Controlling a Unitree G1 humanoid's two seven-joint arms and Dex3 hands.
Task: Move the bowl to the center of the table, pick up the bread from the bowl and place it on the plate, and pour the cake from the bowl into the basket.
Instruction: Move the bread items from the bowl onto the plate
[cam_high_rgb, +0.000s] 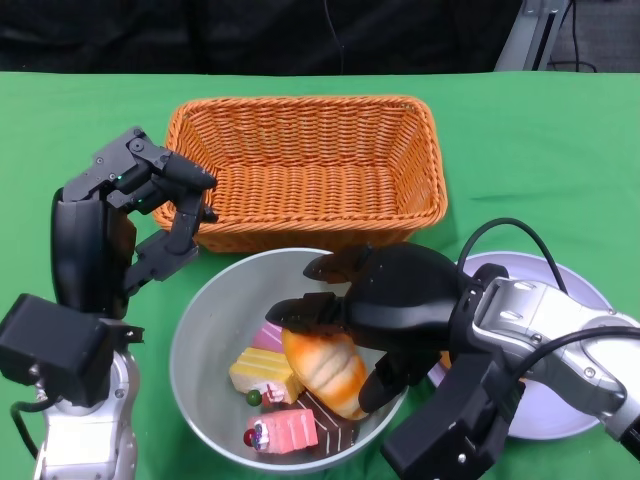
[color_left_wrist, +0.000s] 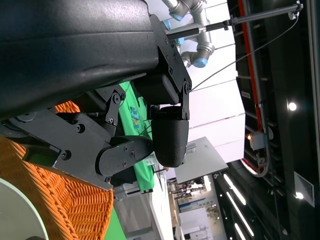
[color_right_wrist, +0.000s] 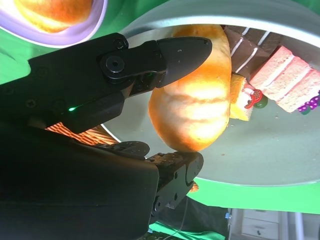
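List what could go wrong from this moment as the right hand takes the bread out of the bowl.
1. The right hand has fingers on either side of the bread; the loaf is rounded and could slip free on lifting.
2. Cake pieces lie against the bread and may be dragged or tipped out of the bowl.
3. The plate lies partly under the right forearm and, in the wrist view, seems to hold another bread already, so landing room looks tight.

The head view looks down at a slant over the whole table, with the bowl (cam_high_rgb: 200, 330) near the bottom. The right wrist view sits tight against that same bowl (color_right_wrist: 260, 150), turned upside down. The left wrist view faces past the basket (color_left_wrist: 65, 210) toward the room.
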